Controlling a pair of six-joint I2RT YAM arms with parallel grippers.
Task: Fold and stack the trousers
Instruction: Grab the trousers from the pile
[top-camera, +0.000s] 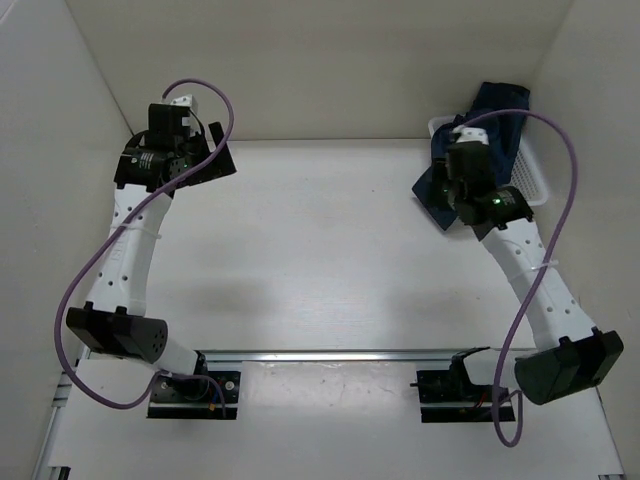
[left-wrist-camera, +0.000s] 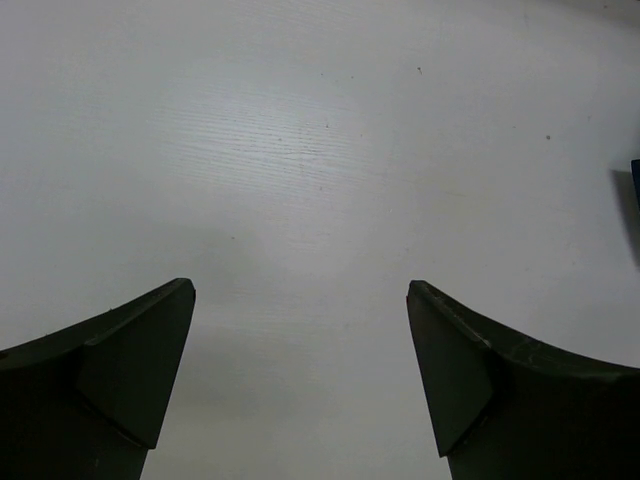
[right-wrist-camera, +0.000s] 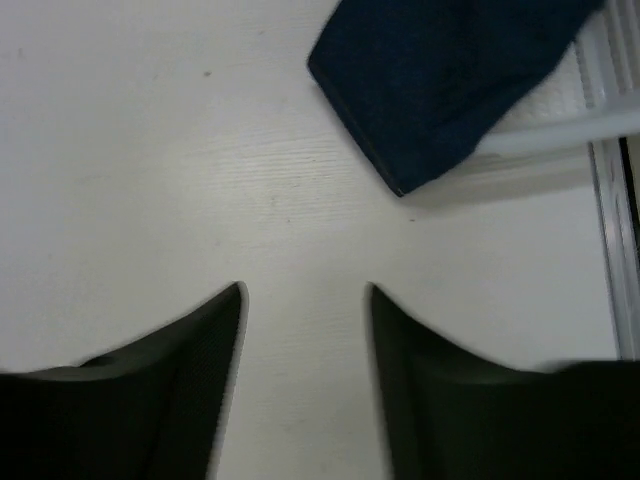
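Not started: trousers (right-wrist-camera: 440, 80) bunched, hanging over basket (top-camera: 533, 172) onto surface (left-wrist-camera: 300, 150). Right hand (right-wrist-camera: 305, 300) fairly wide, empty, near them. Left hand (left-wrist-camera: 300, 290) wide, empty.

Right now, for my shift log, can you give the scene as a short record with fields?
trousers: dark navy denim, draped over a white basket rim, far right; one corner spilling toward the table
left gripper: open, empty, over bare table
right gripper: open, empty, short of the trousers' corner
folding: not begun
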